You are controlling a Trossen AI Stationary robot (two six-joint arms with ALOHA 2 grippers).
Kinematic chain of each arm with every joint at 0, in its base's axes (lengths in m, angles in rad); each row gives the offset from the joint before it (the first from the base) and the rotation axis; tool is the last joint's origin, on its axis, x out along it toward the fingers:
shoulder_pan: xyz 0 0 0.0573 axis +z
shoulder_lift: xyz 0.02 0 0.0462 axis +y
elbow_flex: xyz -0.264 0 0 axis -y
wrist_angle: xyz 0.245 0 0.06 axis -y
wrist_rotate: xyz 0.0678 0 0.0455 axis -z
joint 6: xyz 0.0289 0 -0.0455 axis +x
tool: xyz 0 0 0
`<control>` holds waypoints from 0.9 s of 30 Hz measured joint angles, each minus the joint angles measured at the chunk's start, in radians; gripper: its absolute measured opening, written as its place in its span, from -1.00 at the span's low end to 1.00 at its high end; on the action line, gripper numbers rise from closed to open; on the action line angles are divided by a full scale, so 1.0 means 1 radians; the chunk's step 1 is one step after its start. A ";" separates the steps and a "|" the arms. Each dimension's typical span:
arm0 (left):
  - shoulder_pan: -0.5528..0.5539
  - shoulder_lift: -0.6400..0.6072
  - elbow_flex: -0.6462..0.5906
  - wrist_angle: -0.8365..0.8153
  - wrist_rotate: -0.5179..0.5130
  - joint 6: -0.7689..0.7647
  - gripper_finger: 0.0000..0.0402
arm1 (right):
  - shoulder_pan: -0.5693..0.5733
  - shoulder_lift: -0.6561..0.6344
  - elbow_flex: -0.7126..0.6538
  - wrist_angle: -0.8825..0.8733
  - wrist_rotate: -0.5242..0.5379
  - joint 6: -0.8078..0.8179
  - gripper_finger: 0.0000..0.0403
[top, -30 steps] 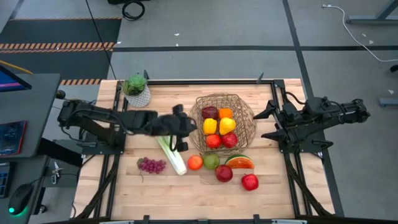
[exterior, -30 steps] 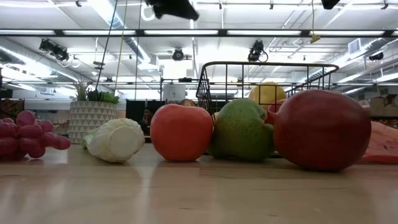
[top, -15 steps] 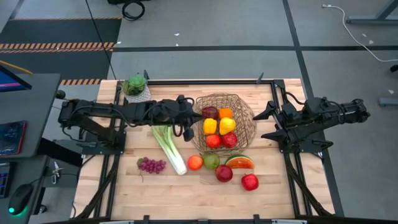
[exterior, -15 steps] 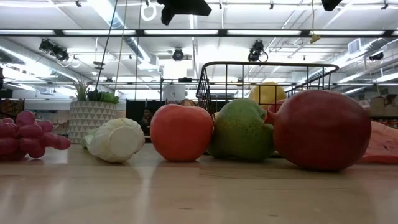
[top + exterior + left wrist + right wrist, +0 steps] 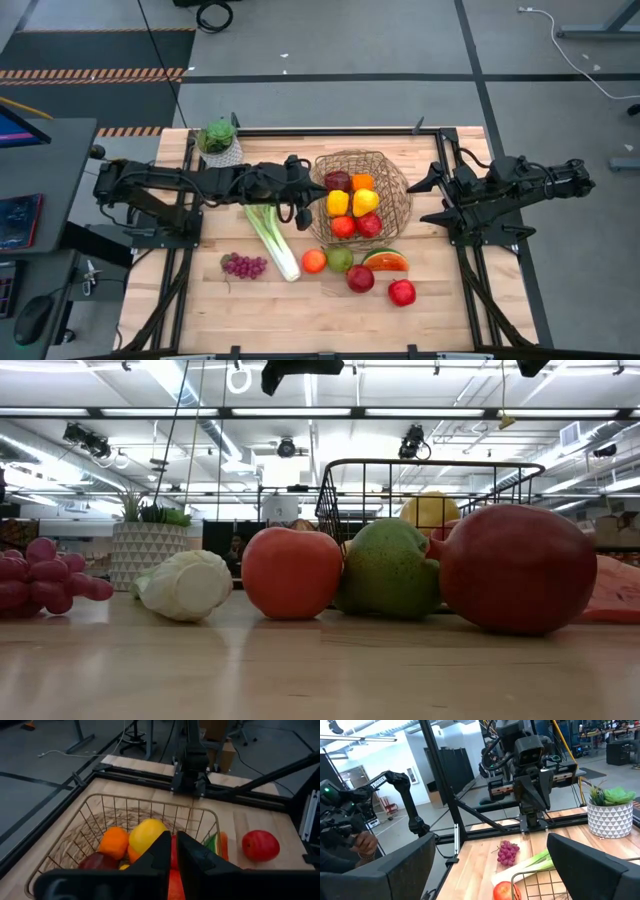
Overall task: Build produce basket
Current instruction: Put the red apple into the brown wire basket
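Left gripper (image 5: 300,205) shut and empty, hanging over the basket's (image 5: 395,215) left rim. Right gripper (image 5: 432,195) wide open, empty, parked just right of the basket. Basket at table centre holds an orange (image 5: 362,182), yellow pepper (image 5: 338,203), lemon (image 5: 365,201) and red apples. Left out: leek (image 5: 270,237), grapes (image 5: 244,265), pear (image 5: 340,259), watermelon slice (image 5: 385,261), more near the front. About half done, I'd judge.

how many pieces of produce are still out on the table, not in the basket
7: leek, grapes, orange, pear, watermelon slice, two apples, all in front of the basket.
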 joint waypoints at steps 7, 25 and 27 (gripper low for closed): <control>-0.001 0.000 0.000 -0.009 0.000 -0.010 -0.87 | 0.000 0.000 0.000 0.000 0.000 0.000 0.92; 0.001 0.001 0.001 0.055 0.023 -0.029 -0.87 | 0.000 0.000 0.000 0.002 0.000 0.000 0.92; 0.000 0.000 -0.003 0.019 0.031 -0.065 -0.85 | 0.000 0.000 0.000 0.003 0.000 0.000 0.92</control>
